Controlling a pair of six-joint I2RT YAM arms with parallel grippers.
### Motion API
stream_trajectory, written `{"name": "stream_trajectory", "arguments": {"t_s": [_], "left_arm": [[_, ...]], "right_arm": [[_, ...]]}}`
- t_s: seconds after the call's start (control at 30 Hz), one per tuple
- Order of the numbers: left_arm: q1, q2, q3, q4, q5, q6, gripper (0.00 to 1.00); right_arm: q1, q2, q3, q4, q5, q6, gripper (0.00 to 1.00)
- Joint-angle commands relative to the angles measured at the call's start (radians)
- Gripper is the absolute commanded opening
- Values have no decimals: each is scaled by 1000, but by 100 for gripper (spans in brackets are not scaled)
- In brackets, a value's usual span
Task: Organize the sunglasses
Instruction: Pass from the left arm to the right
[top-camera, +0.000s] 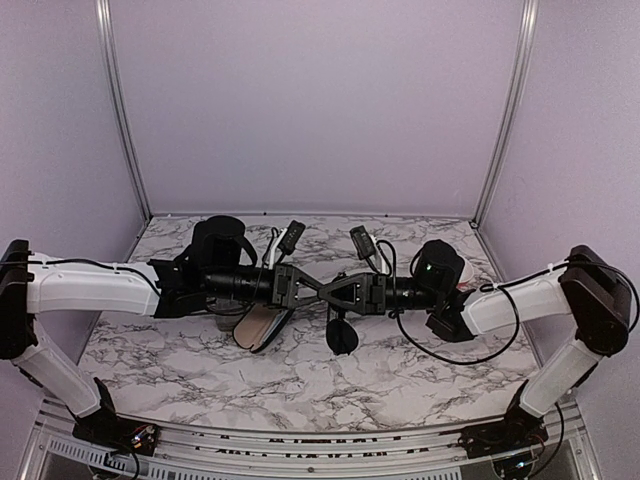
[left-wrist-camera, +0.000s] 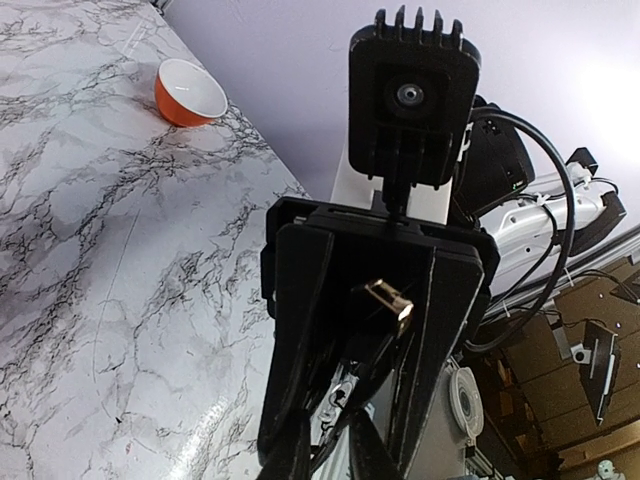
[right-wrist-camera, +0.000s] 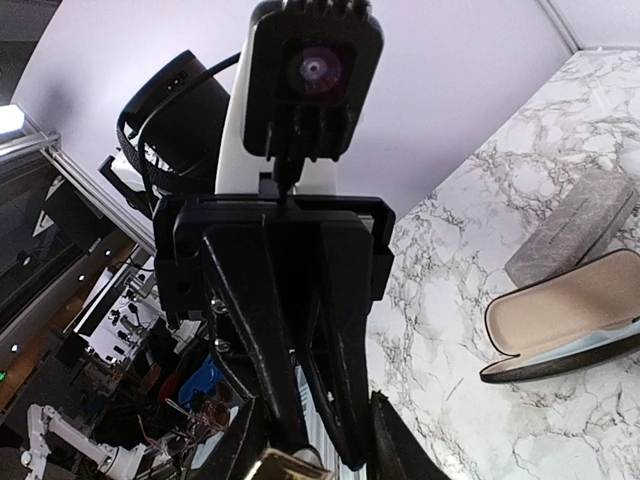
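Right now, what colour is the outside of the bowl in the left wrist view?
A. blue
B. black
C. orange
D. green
C: the bowl is orange outside and white inside, and it stands upright on the marble table.

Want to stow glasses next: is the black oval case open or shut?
Open: the black oval case shows its beige lining.
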Motion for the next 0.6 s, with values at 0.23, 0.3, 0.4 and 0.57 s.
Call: {"name": "stream_trajectory", "arguments": {"t_s": [0.23, 0.3, 0.4, 0.57], "left_arm": [[36, -25, -6, -38, -86, -30, 14], [50, -41, -22, -38, -106, -39, 14], [77, -64, -37, -38, -112, -45, 14], [117, -99, -60, -39, -110, -35, 14]], "right_arm": [[1, 67, 12, 164, -60, 107, 21], [2, 80, 14, 165, -64, 112, 18], [2, 93, 19, 161, -65, 115, 17], [1, 103, 43, 127, -65, 105, 17]]}}
